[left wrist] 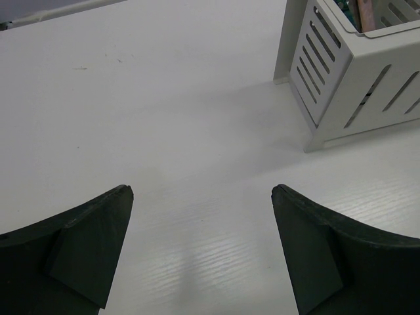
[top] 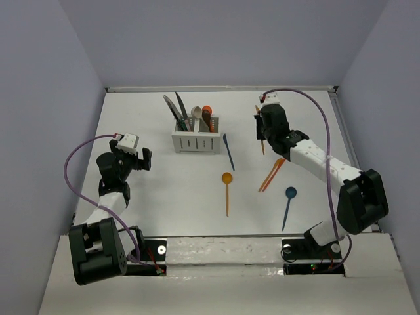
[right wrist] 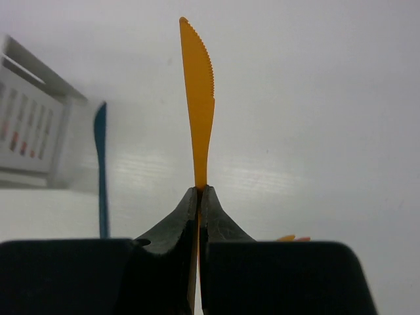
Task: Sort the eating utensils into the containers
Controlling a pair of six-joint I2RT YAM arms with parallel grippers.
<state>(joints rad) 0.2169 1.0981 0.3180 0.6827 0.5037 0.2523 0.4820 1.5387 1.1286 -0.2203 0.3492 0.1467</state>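
My right gripper is shut on an orange knife, whose serrated blade sticks out past the fingertips. In the top view this gripper hangs over the table to the right of the white container, with the orange knife in it. Several utensils stand in the container. On the table lie a dark blue knife, an orange spoon, an orange pair and a blue spoon. My left gripper is open and holds nothing, left of the container.
The dark blue knife lies just right of the container in the right wrist view. Grey walls close the table on three sides. The arm bases sit at the near edge.
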